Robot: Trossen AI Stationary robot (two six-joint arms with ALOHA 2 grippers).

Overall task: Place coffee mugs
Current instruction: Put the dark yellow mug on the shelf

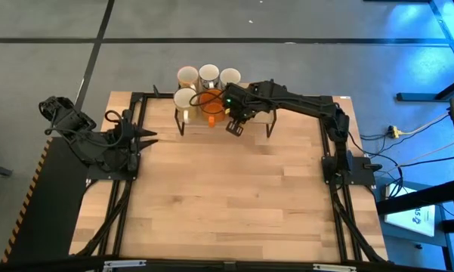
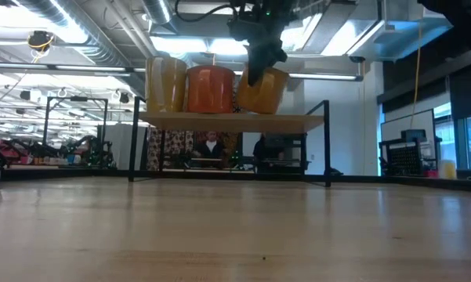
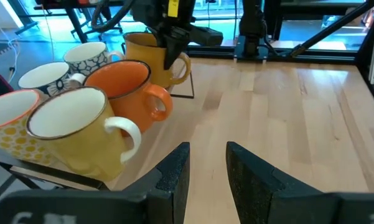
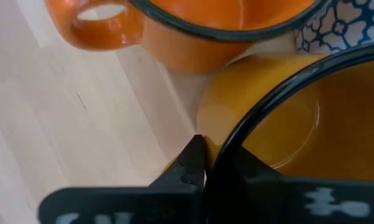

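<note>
Several mugs stand on a small raised shelf (image 2: 298, 121) at the table's far edge. In the left wrist view I see a yellow mug (image 3: 81, 134), an orange mug (image 3: 121, 93), a translucent amber mug (image 3: 150, 57), a white mug with a dark pattern (image 3: 90, 56), a second white one (image 3: 46, 78) with a dark pattern and a dotted cream one (image 3: 6, 124). My right gripper (image 1: 234, 119) reaches in over the shelf's right part and is shut on the amber mug (image 2: 262, 90). My left gripper (image 3: 208, 168) is open near the table's left edge, pointing at the shelf. My right gripper holds the amber mug by its wall at the rim (image 4: 236, 127), close to the handle (image 3: 185, 65). One finger (image 4: 190, 165) is outside the wall and the other is inside the cup. The fingers come from above, pointing down. The mug sits tilted, its base at the shelf board.
The shelf stands on thin black legs (image 2: 327, 145) with open space beneath. The orange mug (image 4: 199, 31) and a patterned mug (image 4: 342, 25) stand right beside the held one. Bare wooden tabletop (image 1: 227, 196) spreads toward the near edge. People and benches show in the room behind.
</note>
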